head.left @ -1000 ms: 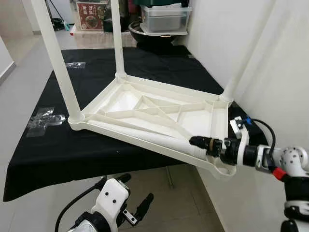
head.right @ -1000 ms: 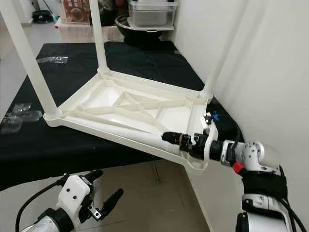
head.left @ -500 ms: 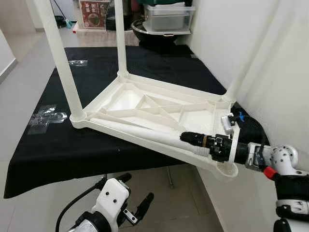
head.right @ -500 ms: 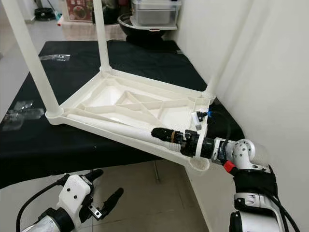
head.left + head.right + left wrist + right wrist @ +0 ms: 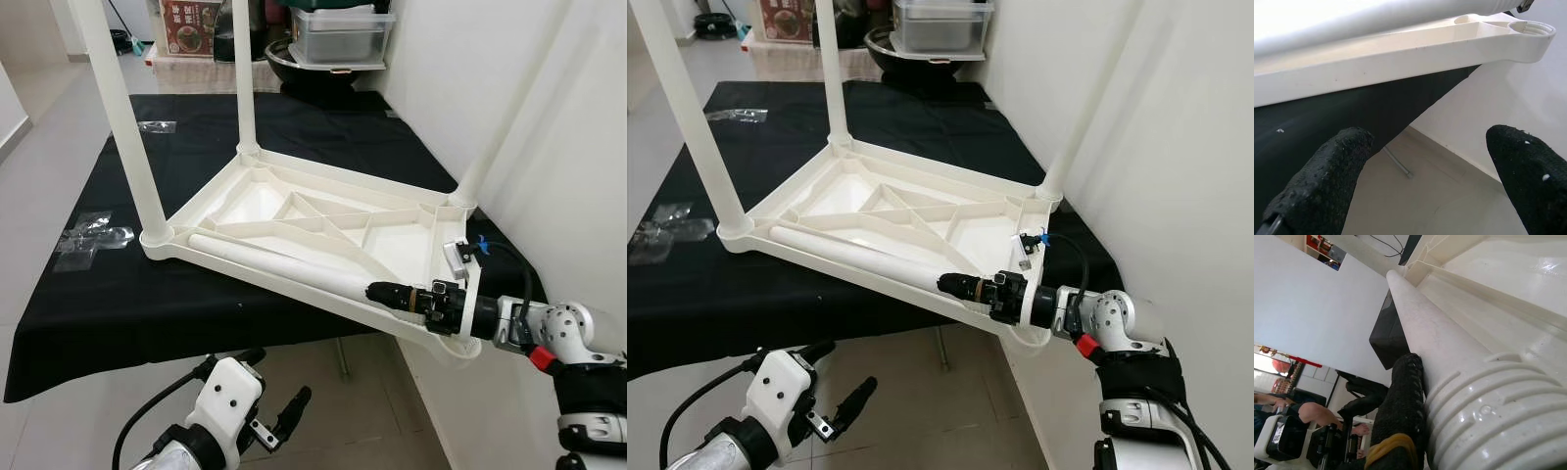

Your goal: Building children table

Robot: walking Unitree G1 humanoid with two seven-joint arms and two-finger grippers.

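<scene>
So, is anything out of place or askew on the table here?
Yes. Three legs stand upright in their corners, but the fourth leg lies flat along the near edge of the upturned tabletop, held at its threaded end by the right gripper. The near right corner socket has no leg in it and overhangs the black cloth.

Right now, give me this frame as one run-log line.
step: fitting fourth leg | right tool: shut on loose table leg, lying along upturned tabletop edge | left tool: open, idle below black table | legs mounted: three
</scene>
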